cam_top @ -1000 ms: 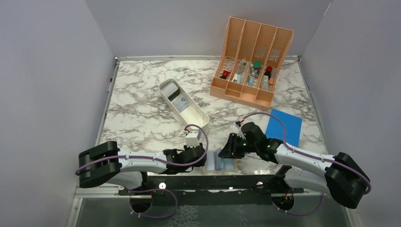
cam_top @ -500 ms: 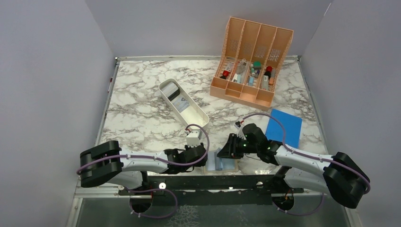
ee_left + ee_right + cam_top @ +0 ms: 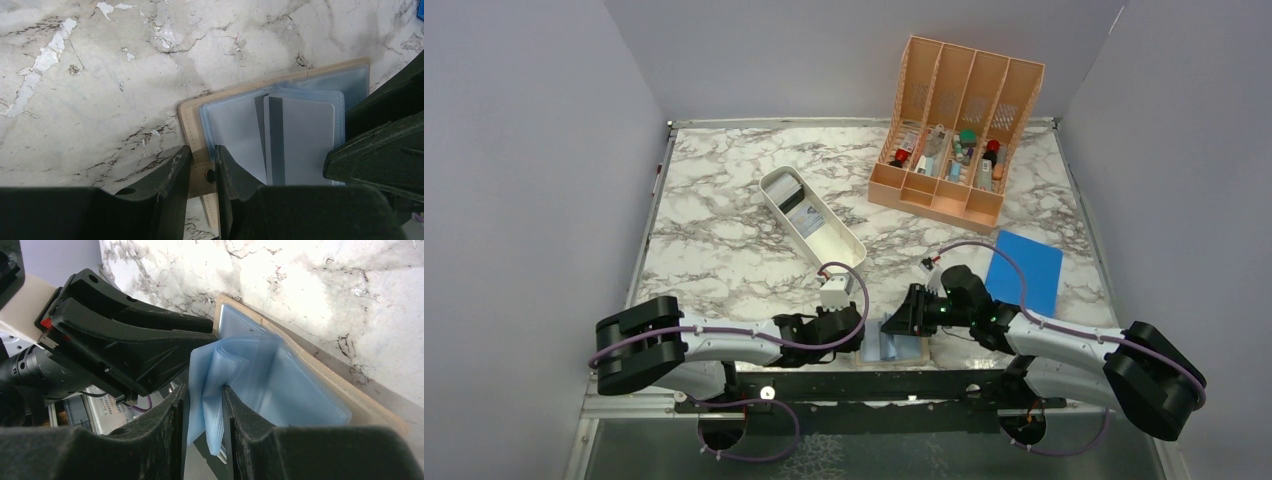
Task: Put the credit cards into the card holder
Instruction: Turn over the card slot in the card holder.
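At the near edge of the counter [image 3: 724,250] the card holder [image 3: 235,135] lies open: my left gripper [image 3: 201,156] clamps its tan snap edge, my right gripper [image 3: 204,390] pinches its blue sleeves. I'd part one sleeve gently, pinning the holder flat; what look like more credit cards [image 3: 796,208] sit in the far white tray [image 3: 836,240].

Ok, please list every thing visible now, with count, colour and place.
card holder: one, tan outside, blue sleeves inside, open at the near table edge
credit cards: two grey with dark stripes in the card holder; others in the tray, count unclear
tray: one, white, left of centre
slotted organizer: one, peach, far right, small items inside
flat rectangle: one, bright blue, right side
table: one, marble pattern
left gripper: black, shut on the card holder's cover edge
right gripper: black, shut on its sleeves
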{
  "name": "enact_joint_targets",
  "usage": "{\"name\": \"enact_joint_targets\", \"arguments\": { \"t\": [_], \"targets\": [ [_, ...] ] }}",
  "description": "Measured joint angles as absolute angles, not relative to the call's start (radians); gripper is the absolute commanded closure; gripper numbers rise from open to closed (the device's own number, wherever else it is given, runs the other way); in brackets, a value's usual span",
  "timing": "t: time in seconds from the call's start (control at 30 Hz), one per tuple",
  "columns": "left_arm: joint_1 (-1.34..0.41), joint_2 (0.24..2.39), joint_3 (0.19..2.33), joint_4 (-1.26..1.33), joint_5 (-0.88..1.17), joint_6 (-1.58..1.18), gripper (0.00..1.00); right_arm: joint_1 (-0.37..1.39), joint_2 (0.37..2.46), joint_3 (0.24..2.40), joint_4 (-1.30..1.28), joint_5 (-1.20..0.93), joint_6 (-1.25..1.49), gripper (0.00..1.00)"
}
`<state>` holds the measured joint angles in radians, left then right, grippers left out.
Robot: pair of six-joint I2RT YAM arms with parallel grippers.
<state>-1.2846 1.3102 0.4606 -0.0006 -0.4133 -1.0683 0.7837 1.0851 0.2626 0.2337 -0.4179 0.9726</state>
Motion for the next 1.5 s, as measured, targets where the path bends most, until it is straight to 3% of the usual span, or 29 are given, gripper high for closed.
{"name": "enact_joint_targets", "arguments": {
  "t": [0.67,0.83,1.0,1.13,1.5],
  "targets": [
    [-1.285,1.32,0.467,0.001,-0.409,-1.068,0.72,0.784,1.114,0.226,0.373,-0.444,0.964,0.58],
    [-1.285,1.329,0.474,0.004,-0.407,-1.068,0.72,0.784,1.114,0.226,0.388,-0.447,0.944,0.72],
    [-1.285,1.336,0.48,0.005,-0.402,-1.068,0.73,0.784,1.133,0.226,0.384,-0.446,0.933,0.64],
    [-1.285,1.338,0.482,0.005,-0.4,-1.068,0.73,0.785,1.143,0.245,0.298,-0.427,0.917,0.57],
    [-1.285,1.345,0.492,0.007,-0.382,-1.067,0.72,0.87,1.121,0.447,-0.109,-0.196,0.934,0.52]
  ]
}}
